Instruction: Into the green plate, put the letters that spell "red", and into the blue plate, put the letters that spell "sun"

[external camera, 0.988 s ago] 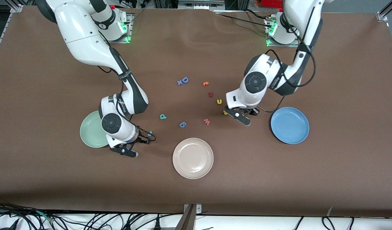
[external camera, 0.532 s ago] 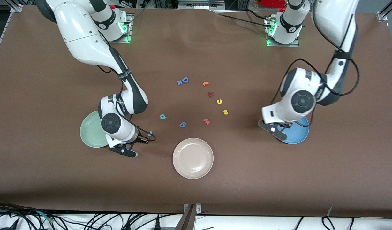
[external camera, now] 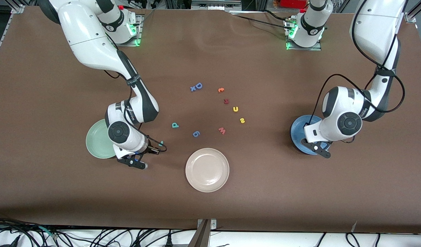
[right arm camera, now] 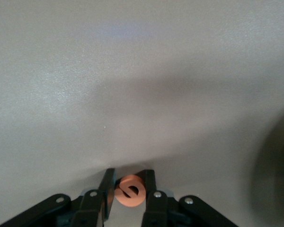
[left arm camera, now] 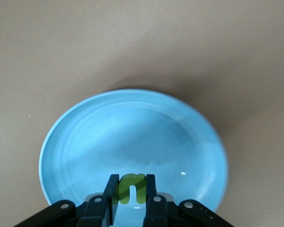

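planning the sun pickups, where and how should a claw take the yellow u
Judging by its pose, come straight down on the yellow u: it lies flat on the table. Pinch across its two outer sides, one finger outside each arm. The dark red letter sits close, so keep the fingers off that side.

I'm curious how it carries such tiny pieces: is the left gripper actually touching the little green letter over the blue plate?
Touching. The left wrist view shows the green "n" pinched between the left gripper's two fingers, no gap either side, above the blue plate.
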Action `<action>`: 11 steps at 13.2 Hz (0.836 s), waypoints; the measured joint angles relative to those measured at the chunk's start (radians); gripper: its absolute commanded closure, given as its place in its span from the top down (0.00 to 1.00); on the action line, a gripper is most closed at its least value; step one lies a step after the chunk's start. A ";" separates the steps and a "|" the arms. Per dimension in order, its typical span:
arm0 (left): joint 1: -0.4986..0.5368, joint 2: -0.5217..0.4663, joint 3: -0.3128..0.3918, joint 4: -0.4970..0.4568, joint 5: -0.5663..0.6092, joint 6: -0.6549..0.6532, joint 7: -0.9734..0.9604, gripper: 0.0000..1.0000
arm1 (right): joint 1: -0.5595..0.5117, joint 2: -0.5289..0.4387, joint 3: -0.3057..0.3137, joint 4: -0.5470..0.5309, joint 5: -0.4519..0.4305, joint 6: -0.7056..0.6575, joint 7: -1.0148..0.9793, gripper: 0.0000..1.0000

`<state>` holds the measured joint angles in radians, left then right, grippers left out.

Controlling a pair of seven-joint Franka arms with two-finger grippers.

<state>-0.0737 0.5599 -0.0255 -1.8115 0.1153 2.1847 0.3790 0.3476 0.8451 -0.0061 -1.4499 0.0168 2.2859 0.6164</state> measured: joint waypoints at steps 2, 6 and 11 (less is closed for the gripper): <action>0.022 0.029 0.000 0.000 0.000 0.020 0.008 0.26 | 0.000 0.000 0.000 0.013 0.000 -0.036 0.000 0.20; 0.024 0.042 -0.002 -0.001 0.000 0.022 0.009 0.33 | -0.004 -0.002 -0.013 0.097 0.000 -0.173 -0.008 0.18; 0.025 0.042 -0.002 0.000 0.000 0.022 0.009 1.00 | -0.007 -0.014 -0.095 0.155 -0.001 -0.306 -0.169 0.17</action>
<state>-0.0486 0.6021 -0.0274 -1.8111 0.1153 2.2069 0.3880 0.3409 0.8311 -0.1007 -1.2952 0.0156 1.9800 0.4476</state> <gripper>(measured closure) 0.463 0.705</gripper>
